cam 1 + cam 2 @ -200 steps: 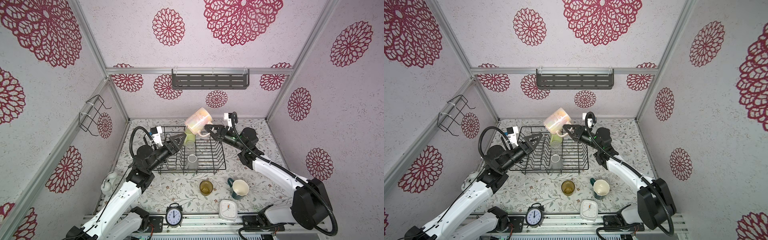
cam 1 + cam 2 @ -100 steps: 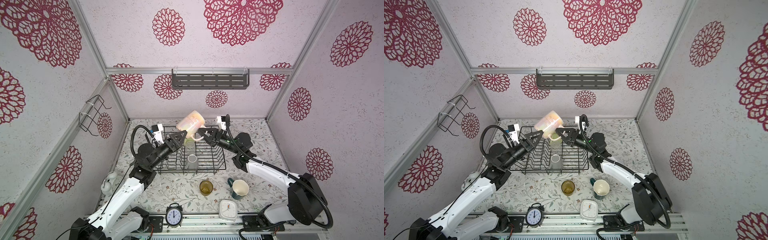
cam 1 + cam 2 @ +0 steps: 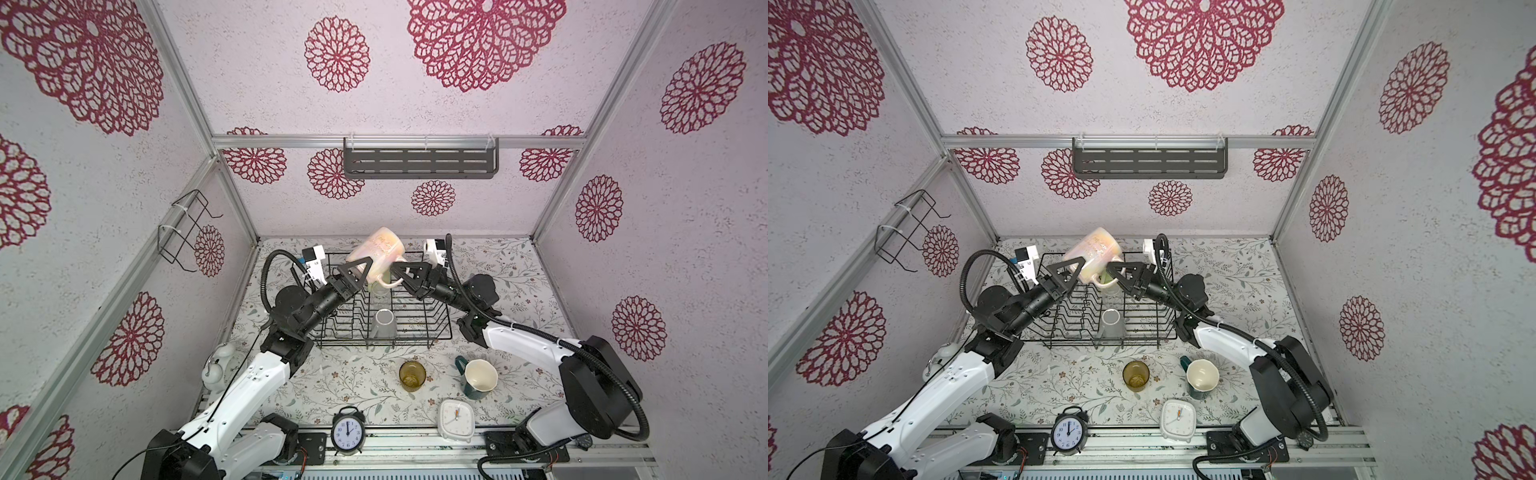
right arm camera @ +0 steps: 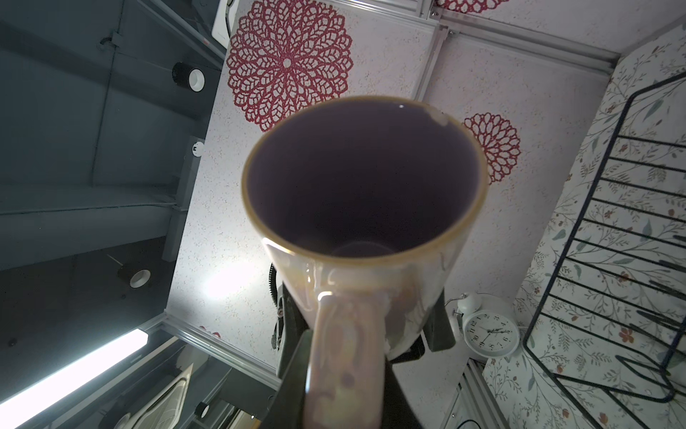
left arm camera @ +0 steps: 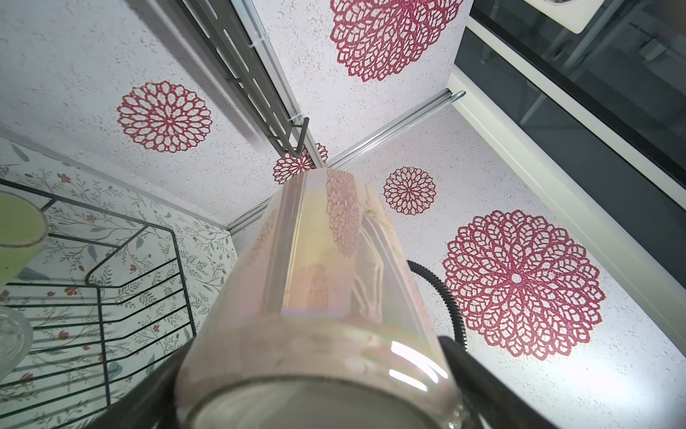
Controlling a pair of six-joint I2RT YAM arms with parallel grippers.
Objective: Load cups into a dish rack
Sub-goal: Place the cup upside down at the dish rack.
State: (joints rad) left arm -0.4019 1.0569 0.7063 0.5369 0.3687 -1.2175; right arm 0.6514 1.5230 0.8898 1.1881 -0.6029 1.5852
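The pink mug [image 3: 376,255] [image 3: 1094,253] hangs tilted above the far edge of the black wire dish rack [image 3: 440,328] [image 3: 1163,328]. My right gripper [image 3: 399,274] [image 4: 345,371] is shut on its handle, and the right wrist view looks into the dark mouth of the mug [image 4: 363,193]. My left gripper [image 3: 365,266] [image 5: 315,390] stands open with a finger on each side of the mug's body [image 5: 326,278]. A yellow-green mug [image 3: 380,289] [image 5: 18,230] and a grey mug [image 3: 384,322] stand in the rack. The amber glass [image 3: 412,376] and the dark teal mug [image 3: 478,378] stand on the table in front.
A black alarm clock [image 3: 348,430] and a white square clock [image 3: 457,419] stand at the table's front edge, and a white bell clock [image 3: 218,365] sits by my left arm. On the back wall hangs a dark slotted shelf [image 3: 419,158]; a small wire holder [image 3: 183,232] hangs on the left wall.
My right gripper has carried the pink mug left towards the left arm. The left gripper, still open, has hardly moved, and its fingers now flank the mug.
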